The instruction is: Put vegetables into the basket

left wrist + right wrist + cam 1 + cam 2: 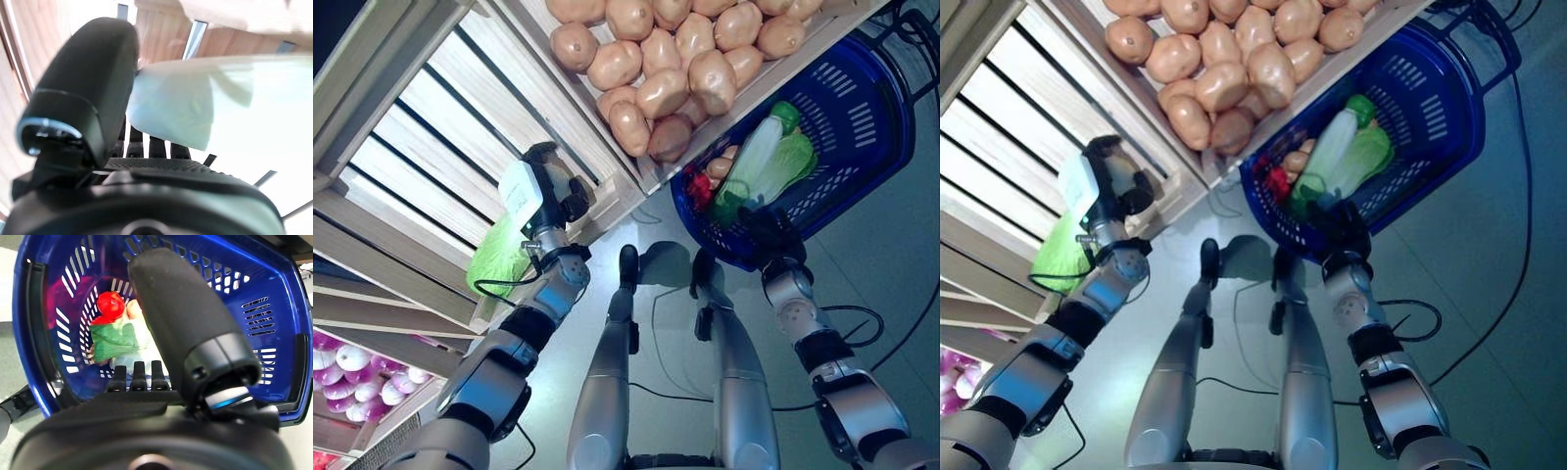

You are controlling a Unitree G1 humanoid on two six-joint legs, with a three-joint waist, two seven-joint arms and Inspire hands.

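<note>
Head views: blue basket sits upper right of the frame, with the right hand at the basket's near rim at centre right. Inside it: a pale green-and-white cabbage, something red and a brownish item beside it, too small to identify. Pile of potatoes fills a wooden bin at top centre, just beside the basket. Slatted wooden shelf takes the upper left; purple-white round produce shows at the lower left edge.

Left hand is at centre left over the shelf edge, with the pale stalk end of a leafy vegetable against it and its bright green leaves just below, lying at the shelf's edge.

Left wrist view adds what the head views don't: thumb stands up against the pale leafy vegetable, fingers run under it, so the hand is open round that vegetable, just starting to close.

Right wrist view adds the basket interior: the red item at the far wall, the cabbage's green leaf in front of it. Right fingers reach over the basket's near rim, thumb on top: open, not clamped on the basket.
</note>
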